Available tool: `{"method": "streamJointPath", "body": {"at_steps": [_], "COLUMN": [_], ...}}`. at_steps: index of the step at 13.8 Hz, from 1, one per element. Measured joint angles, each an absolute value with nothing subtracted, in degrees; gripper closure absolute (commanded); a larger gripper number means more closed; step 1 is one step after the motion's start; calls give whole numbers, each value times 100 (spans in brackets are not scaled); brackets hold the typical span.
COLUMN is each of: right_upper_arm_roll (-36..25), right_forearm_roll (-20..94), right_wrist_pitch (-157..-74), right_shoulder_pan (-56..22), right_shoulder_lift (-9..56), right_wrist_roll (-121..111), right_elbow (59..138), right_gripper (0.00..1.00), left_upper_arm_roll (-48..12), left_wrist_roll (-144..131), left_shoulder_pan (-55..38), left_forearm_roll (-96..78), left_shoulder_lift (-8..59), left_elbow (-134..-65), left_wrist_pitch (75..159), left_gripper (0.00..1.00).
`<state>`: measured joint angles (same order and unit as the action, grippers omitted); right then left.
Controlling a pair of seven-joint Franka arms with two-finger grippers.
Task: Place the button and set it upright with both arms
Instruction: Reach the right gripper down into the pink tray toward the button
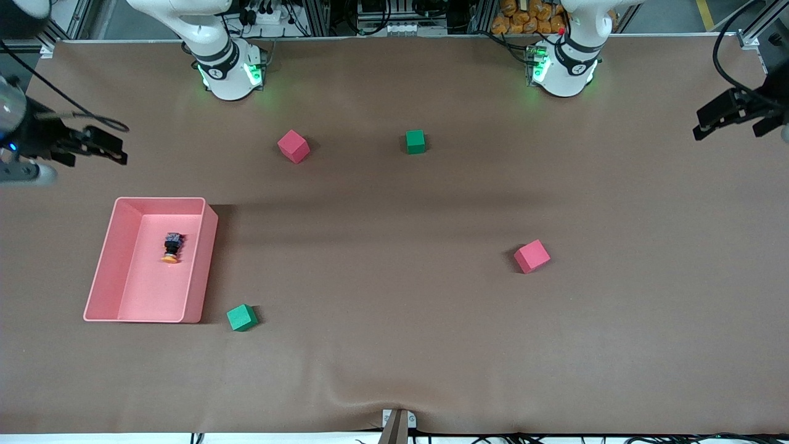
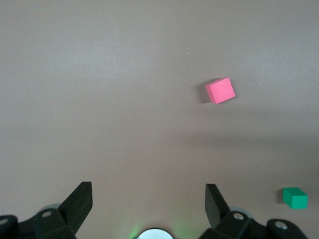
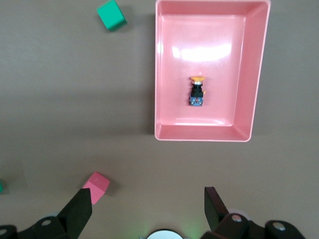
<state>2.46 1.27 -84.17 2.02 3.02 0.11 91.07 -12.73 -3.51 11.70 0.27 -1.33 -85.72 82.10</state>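
- Currently the button (image 1: 172, 247) is lying on its side inside the pink tray (image 1: 111, 259), at the lower left of the front view, its orange cap pointing toward the front camera.
- Neither arm is touching it, so the job is looking barely begun (judging only from how things are lying).
- The right pincer (image 1: 92, 147) is hanging at the left edge of the front view, over bare counter (image 1: 394, 345) above the tray; in its wrist view the fingers (image 3: 79, 211) are standing wide apart with nothing between them.
- The left pincer (image 1: 724, 114) is waiting at the right edge of the front view, also spread wide and empty in its own wrist view.
- Two pink cubes (image 1: 293, 146) and two green cubes (image 1: 415, 142) are sitting scattered on the counter, one green cube close beside the tray.
- Next, I am expecting the right pincer to be descending into the tray, closing across the dark body rather than the cap, and avoiding the tray walls.
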Motion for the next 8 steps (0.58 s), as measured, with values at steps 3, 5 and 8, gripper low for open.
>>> {"method": "streamJointPath", "body": {"at_steps": [3, 5, 8], "right_upper_arm_roll": [233, 224, 202], "right_forearm_roll": [127, 127, 126], "right_wrist_pitch": [-8798, -9341, -9928], "right_shoulder_pan": [288, 430, 726], "right_shoulder_lift": [1002, 1515, 2124], "right_wrist_roll": [-11, -35, -362], "right_elbow": [9179, 9302, 9530], "right_gripper": [0, 0, 0], "left_upper_arm_roll": [-1271, -1296, -1331], "left_wrist_roll": [-343, -341, -341], "left_shoulder_pan": [1179, 1165, 1149], "left_forearm_roll": [27, 27, 27], "left_shoulder_lift": [44, 98, 99], "left_elbow": [-8542, -8524, -8475], "left_wrist_pitch": [8332, 8366, 8367], "left_gripper": [0, 0, 0]}}
